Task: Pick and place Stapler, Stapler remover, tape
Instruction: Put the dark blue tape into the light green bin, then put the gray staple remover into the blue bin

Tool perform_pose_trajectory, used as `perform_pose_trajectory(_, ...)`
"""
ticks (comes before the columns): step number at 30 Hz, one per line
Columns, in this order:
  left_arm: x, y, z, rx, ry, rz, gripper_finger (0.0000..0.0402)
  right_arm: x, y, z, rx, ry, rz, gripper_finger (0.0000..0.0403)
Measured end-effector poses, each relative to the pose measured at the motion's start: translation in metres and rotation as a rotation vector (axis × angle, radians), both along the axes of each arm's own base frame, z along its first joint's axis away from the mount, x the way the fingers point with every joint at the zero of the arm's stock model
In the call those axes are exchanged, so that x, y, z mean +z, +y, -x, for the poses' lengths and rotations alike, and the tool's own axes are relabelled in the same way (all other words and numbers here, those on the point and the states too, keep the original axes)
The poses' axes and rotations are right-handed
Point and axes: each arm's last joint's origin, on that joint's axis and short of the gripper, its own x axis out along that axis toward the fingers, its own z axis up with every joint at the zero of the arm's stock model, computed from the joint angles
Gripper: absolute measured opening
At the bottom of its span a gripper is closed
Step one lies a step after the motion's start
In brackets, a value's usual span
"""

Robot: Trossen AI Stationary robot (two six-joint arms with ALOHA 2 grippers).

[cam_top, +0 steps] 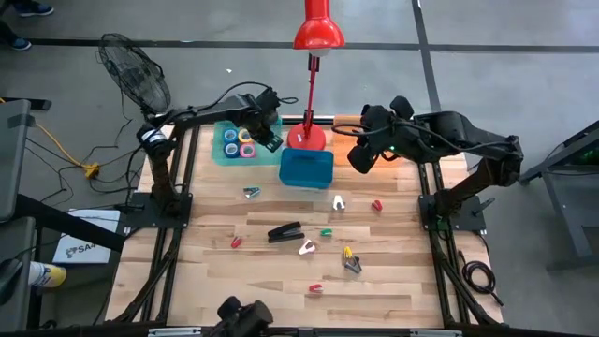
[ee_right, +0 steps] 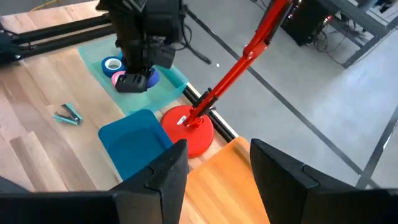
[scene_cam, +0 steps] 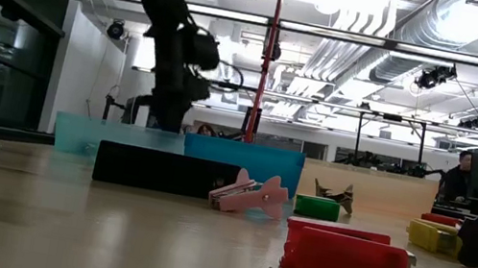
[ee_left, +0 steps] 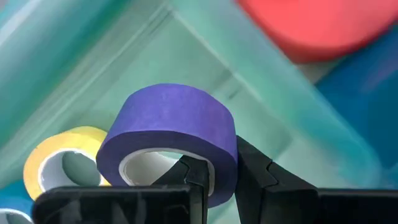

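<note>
My left gripper (cam_top: 270, 139) is shut on a purple tape roll (ee_left: 171, 134) low over the teal tray (cam_top: 223, 157) at the table's far left. A yellow roll (ee_left: 62, 162) lies beside it in the tray, and a blue roll (ee_right: 112, 64) and a pink roll (ee_right: 118, 76) lie there too. The black stapler (cam_top: 285, 231) rests flat on the table's middle. Several small coloured stapler removers lie around it, such as a white one (cam_top: 338, 201) and a pink one (scene_cam: 248, 194). My right gripper (ee_right: 217, 149) hangs open and high at the far right, with nothing between its fingers. My left gripper holds the purple roll by its wall (ee_left: 225, 177), one finger (ee_left: 193, 177) inside the hole and the other (ee_left: 264, 177) outside. The fingers come steeply from above. The roll sits with its hole facing up, over the tray floor. Whether it touches the floor I cannot tell.
A blue bin (cam_top: 306, 167) stands right of the teal tray. A red desk lamp stands behind it on its round base (cam_top: 307, 138). An orange board (ee_right: 230, 180) lies below my right gripper. Bare wood shows along the table's near edge.
</note>
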Motion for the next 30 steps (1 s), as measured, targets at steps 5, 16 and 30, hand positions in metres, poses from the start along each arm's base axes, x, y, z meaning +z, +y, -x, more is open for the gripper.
perform_pose_trajectory(5,-0.017,0.006,0.000,-0.039,0.051,0.014,0.0037,0.000,-0.004,0.000,-0.029,-0.016,-0.012,0.0165)
perform_pose_trajectory(16,-0.021,0.007,-0.001,-0.077,0.086,-0.010,0.0129,0.000,-0.004,0.000,-0.045,-0.036,-0.035,0.0165)
perform_pose_trajectory(30,-0.004,0.007,-0.001,-0.106,0.055,-0.027,0.0196,-0.017,-0.004,0.001,-0.108,0.021,-0.085,0.0165)
